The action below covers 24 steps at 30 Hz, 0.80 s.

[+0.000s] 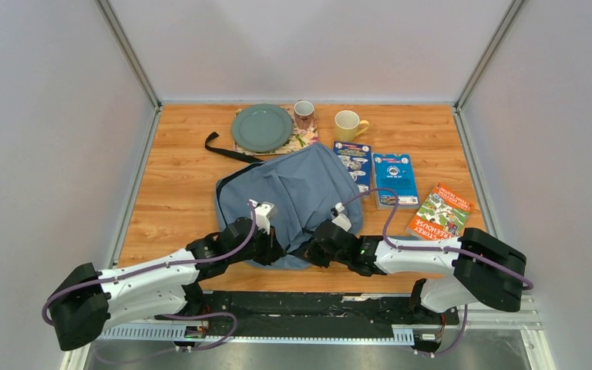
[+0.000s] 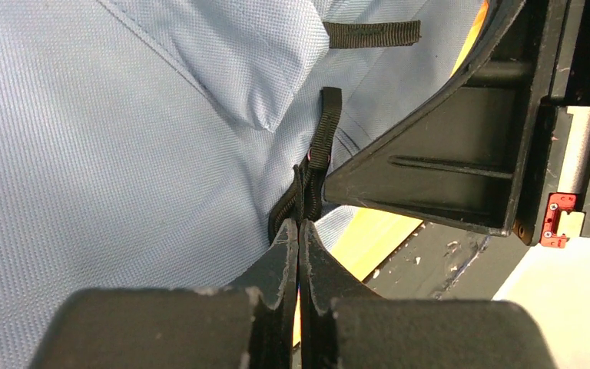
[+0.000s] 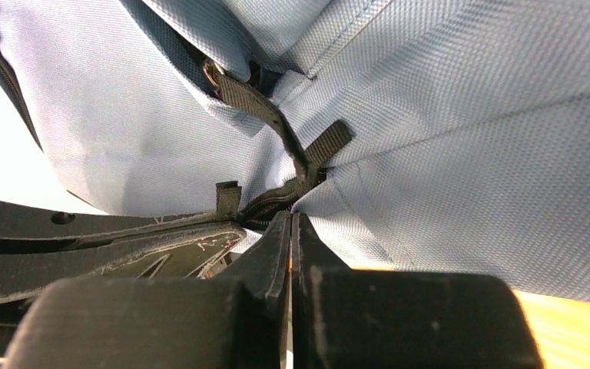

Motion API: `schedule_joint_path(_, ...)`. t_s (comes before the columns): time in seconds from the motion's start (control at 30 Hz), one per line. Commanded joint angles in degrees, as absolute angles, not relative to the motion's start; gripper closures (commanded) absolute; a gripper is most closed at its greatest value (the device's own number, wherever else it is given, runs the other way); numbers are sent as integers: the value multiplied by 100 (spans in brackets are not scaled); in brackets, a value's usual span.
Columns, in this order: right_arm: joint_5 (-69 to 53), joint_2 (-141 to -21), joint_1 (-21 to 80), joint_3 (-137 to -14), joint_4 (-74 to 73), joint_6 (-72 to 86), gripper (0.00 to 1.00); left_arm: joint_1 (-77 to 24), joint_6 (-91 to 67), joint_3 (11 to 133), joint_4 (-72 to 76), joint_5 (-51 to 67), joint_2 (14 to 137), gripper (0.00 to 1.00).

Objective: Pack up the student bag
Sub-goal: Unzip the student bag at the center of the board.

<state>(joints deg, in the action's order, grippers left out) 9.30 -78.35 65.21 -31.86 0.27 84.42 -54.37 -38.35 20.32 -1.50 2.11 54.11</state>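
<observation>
The student bag (image 1: 301, 189), grey-blue fabric, lies in the middle of the wooden table. Both grippers meet at its near edge. My left gripper (image 1: 268, 248) (image 2: 299, 224) is shut, its tips pinching the bag's black zipper edge (image 2: 301, 198) just below a black webbing pull (image 2: 324, 127). My right gripper (image 1: 314, 248) (image 3: 290, 217) is also shut, its tips on the same black zipper edge (image 3: 276, 202) under a webbing loop (image 3: 261, 108). Each wrist view shows the other gripper's black body close beside it. The bag's fabric (image 2: 123, 154) (image 3: 469, 154) fills both wrist views.
Behind the bag stand a green plate (image 1: 261, 127) on a patterned mat, a patterned mug (image 1: 304, 114) and a yellow mug (image 1: 348, 124). Two blue booklets (image 1: 352, 159) (image 1: 395, 179) and an orange-green book (image 1: 440, 211) lie to the right. A black strap (image 1: 227, 150) trails to the back left.
</observation>
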Motion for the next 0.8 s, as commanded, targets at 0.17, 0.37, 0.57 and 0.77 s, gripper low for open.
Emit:
schedule_joint_path(0.17,967,-7875,6557,-3103,-589,8271,100,-5177,-4429,1811,667,-35,5344,100)
schedule_joint_path(0.37,888,-7910,6574,-3094,-519,8218,100,-5063,-4992,1512,1458,141,5449,94)
schedule_joint_path(0.57,835,-7893,6583,-3041,-387,8191,100,-5062,-5054,1476,1863,281,5739,88)
schedule_joint_path(0.77,817,-7910,6583,-3059,-352,8174,100,-5062,-5098,1485,2048,553,6178,96)
